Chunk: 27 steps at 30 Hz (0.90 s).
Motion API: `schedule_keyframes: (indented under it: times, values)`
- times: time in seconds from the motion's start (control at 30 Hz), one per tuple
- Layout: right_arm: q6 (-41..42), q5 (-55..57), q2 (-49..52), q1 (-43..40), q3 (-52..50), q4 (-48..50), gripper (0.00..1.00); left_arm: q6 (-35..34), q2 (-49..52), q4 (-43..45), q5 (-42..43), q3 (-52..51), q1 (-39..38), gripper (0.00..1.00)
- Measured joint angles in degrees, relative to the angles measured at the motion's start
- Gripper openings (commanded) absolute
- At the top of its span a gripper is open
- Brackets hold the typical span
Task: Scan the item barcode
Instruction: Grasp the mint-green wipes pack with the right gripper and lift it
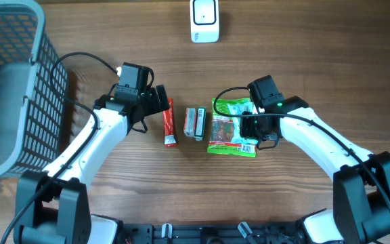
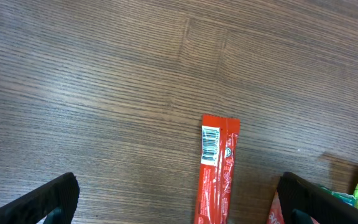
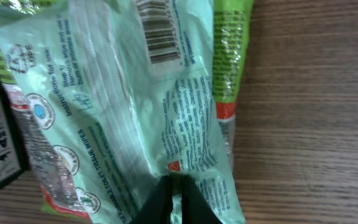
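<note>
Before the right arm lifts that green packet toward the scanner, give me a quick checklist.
1. Right gripper shut on the green packet: ok.
2. Barcode on the packet showing, uncovered: ok.
3. Scanner unblocked, nothing in front: ok.
4. Left gripper open, away from the packet: ok.
5. Grip secure enough to lift: cannot tell.

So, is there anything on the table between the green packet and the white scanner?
Nothing visible. The right end effector pinches the green packet, and only bare table lies between it and the white scanner.
</note>
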Motion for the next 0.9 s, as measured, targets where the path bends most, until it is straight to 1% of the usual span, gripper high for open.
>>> schedule_keyframes:
  times: [0.03,0.07,0.1,0.13,0.23,0.33,0.37,0.47,0.63,0.73,0.9]
  values:
    - [-0.4,0.5,0.0,0.0,0.5,-1.3,0.18,0.0,0.0,0.0,0.0,0.0,0.0,1.00]
    - [-1.2,1.4,0.0,0.0,1.5,-4.0,0.25,0.0,0.0,0.0,0.0,0.0,0.0,1.00]
    - [-2.4,2.2,0.0,0.0,3.0,-7.0,0.34,0.0,0.0,0.0,0.0,0.0,0.0,1.00]
    - [-3.3,2.6,0.0,0.0,4.3,-9.0,0.38,0.0,0.0,0.0,0.0,0.0,0.0,1.00]
    - [-5.1,3.0,0.0,0.0,14.0,-14.8,0.43,0.0,0.0,0.0,0.0,0.0,0.0,1.00]
    - [-6.1,0.2,-0.2,1.0,17.6,-16.4,0.46,0.0,0.0,0.0,0.0,0.0,0.0,1.00]
    - [-6.1,-0.3,-0.2,1.7,17.6,-16.9,0.49,0.0,0.0,0.0,0.0,0.0,0.0,1.00]
    - [-6.0,0.3,-0.2,5.0,17.6,-17.3,0.50,0.0,0.0,0.0,0.0,0.0,0.0,1.00]
    - [-2.4,8.1,-0.2,11.5,16.5,-15.6,0.50,0.0,0.0,0.1,0.0,0.0,0.0,1.00]
    - [-0.9,13.2,-0.2,13.5,13.0,-11.3,0.50,0.0,0.0,0.1,0.0,0.0,0.0,1.00]
    - [-0.6,16.0,-0.2,13.7,7.8,-3.8,0.49,0.0,0.0,0.2,0.0,0.0,0.0,1.00]
